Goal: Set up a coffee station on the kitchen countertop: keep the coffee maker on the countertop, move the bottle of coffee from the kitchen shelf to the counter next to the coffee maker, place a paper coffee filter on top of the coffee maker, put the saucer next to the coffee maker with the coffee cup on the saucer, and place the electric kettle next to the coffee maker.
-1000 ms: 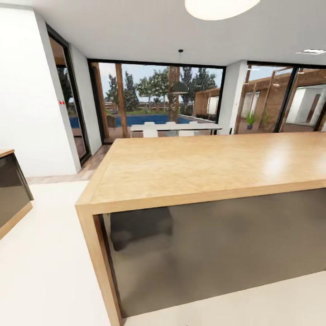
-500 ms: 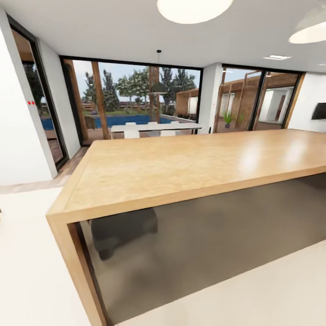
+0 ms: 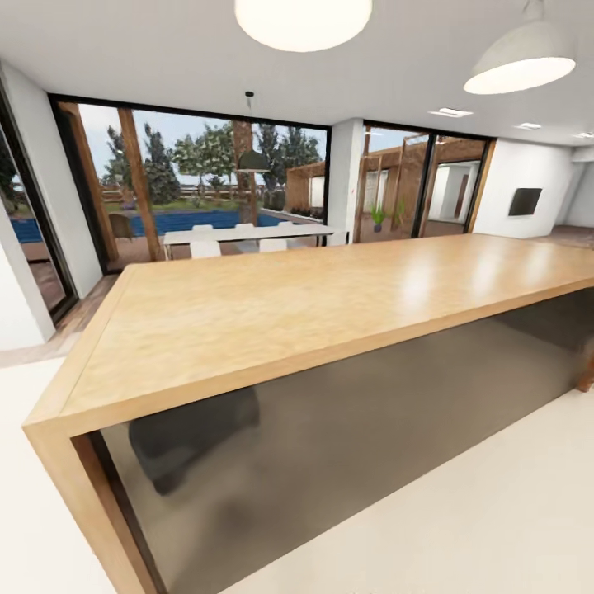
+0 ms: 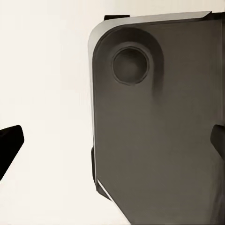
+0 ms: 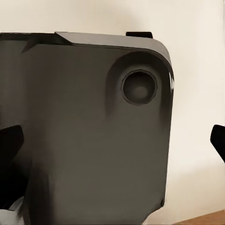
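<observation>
The kitchen countertop, coffee maker, bottle of coffee, kitchen shelf, paper coffee filter, saucer, coffee cup and electric kettle are all out of view. In the left wrist view my left gripper (image 4: 112, 145) is open, its black fingertips (image 4: 9, 147) far apart over pale floor and my own grey base (image 4: 159, 131). In the right wrist view my right gripper (image 5: 114, 140) is open too, with one fingertip (image 5: 10, 140) at each side of the picture and my grey base (image 5: 84, 131) beneath. Nothing sits between either pair of fingers.
A big free-standing wooden island (image 3: 289, 313) with a dark glossy front (image 3: 371, 412) stands right ahead, with nothing on its top. Pale floor (image 3: 462, 511) runs along its near side to the right. Behind it are glass walls, a white dining table (image 3: 247, 233) and a wall screen (image 3: 525, 200).
The head camera has swung to the right: the island has slid left in the picture, the cabinet at the far left is gone, and a second ceiling lamp and a wall screen have come into view.
</observation>
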Motion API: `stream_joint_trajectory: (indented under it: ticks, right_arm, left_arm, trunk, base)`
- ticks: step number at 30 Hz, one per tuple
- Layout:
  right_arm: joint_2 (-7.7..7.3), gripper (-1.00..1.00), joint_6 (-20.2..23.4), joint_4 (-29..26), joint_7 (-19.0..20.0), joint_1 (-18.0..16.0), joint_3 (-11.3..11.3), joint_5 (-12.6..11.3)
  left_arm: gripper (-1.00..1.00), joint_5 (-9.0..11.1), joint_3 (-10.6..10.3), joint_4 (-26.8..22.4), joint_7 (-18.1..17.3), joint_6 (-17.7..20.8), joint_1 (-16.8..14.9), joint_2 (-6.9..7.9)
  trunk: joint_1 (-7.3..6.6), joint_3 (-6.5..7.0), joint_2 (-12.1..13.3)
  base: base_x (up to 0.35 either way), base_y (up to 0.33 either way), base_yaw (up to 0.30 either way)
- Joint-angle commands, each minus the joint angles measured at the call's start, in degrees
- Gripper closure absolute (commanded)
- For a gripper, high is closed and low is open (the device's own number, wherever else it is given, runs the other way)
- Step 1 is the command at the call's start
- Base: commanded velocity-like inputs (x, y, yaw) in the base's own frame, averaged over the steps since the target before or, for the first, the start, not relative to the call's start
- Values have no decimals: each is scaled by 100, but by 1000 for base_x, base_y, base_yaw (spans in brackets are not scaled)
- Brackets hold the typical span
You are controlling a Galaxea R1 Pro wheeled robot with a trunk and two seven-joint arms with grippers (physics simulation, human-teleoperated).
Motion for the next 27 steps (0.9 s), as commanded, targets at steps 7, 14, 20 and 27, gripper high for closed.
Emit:
stream_joint_trajectory:
  ticks: [7, 14, 20, 27]
  right_arm:
    - [-82, -100, -154, -410, 2, -1, -3, 1]
    - [-181, -100, -148, -1570, 7, -1, -24, -8]
    - [-189, -100, -167, -2481, 11, -1, -26, -24]
    - [-190, -100, -210, -2637, 11, -1, -35, -26]
  left_arm:
    - [-100, -39, -22, -414, -11, -11, -129, -56]
    - [-100, -56, -39, -1242, -72, 47, -714, -97]
    - [-100, -51, -38, -1354, -78, -9, -1201, -90]
    - [-100, 13, 8, -1271, -59, -476, -1204, -57]
  trunk:
    - [-155, 86, 279]
    - [-308, 162, 560]
    - [-440, 227, 801]
    - [-594, 320, 1082]
  base:
    - [0, 0, -213]
    - [0, 0, -176]
    - [0, 0, -168]
    - [0, 0, -218]
